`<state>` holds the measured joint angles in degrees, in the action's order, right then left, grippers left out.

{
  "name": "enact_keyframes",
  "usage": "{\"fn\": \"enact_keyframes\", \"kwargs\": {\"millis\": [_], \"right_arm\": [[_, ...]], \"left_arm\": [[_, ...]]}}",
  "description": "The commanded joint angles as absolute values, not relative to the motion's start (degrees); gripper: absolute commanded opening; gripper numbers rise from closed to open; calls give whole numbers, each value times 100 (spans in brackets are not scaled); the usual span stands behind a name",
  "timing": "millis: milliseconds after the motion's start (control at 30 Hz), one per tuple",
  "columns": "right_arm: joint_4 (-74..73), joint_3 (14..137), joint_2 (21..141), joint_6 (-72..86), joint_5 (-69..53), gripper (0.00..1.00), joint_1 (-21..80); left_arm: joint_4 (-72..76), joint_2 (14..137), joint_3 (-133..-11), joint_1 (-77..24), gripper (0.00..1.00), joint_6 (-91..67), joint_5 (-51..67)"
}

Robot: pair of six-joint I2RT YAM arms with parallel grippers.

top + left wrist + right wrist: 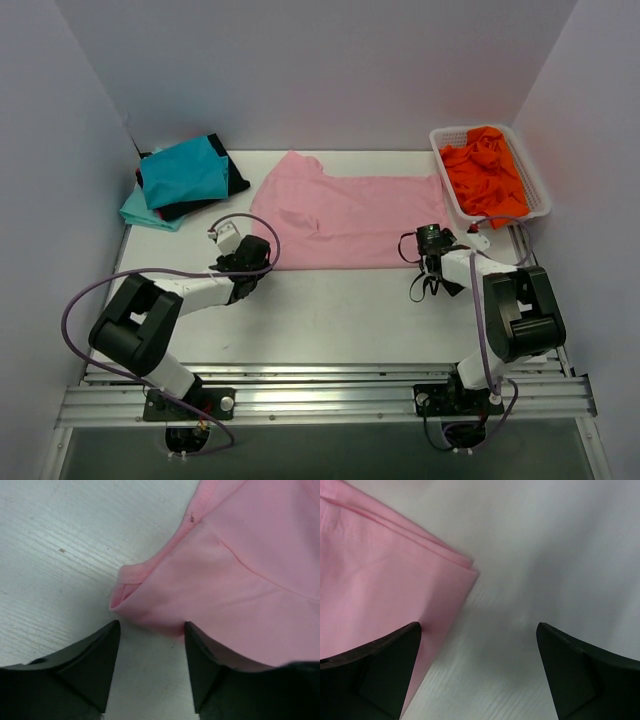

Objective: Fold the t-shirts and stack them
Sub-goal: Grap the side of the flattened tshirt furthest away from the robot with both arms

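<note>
A light pink t-shirt (345, 215) lies folded in half across the back middle of the table. My left gripper (252, 256) is open at its near left corner; in the left wrist view (152, 626) that corner (131, 592) lies just ahead of the jaws. My right gripper (432, 240) is open at the near right corner; in the right wrist view (479, 627) the left finger lies over the shirt's edge (395, 590). A folded stack of teal, black and pale aqua shirts (182, 178) sits at the back left. An orange shirt (490, 172) lies crumpled in the basket.
A white lattice basket (446, 185) stands at the back right against the wall. White walls close in the table on three sides. The arms' cables loop over the table near each wrist.
</note>
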<state>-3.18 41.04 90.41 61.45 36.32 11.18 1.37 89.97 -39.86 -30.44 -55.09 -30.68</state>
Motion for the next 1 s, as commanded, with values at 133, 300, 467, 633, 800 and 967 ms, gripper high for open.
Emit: {"fn": "enact_keyframes", "kwargs": {"millis": [133, 300, 467, 633, 800, 967], "right_arm": [[-149, 4192, 9000, 6082, 3630, 94, 896], [156, 3991, 8860, 6038, 3419, 91, 896], [325, 4008, 9122, 5924, 3024, 81, 888], [369, 3894, 9062, 5985, 3067, 80, 896], [378, 4122, 9298, 5924, 3032, 71, 809], [474, 4201, 9483, 5994, 2927, 40, 738]], "left_arm": [[439, 9325, -4122, -2909, 22, -5528, -3041], [457, 9290, -4096, -2874, 20, -5493, -3023], [553, 9316, -4017, -2786, 15, -5458, -2962], [615, 9325, -3990, -2707, 13, -5432, -2892], [685, 9229, -3903, -2672, 12, -5405, -2848], [712, 9194, -3850, -2619, 12, -5388, -2786]]}}
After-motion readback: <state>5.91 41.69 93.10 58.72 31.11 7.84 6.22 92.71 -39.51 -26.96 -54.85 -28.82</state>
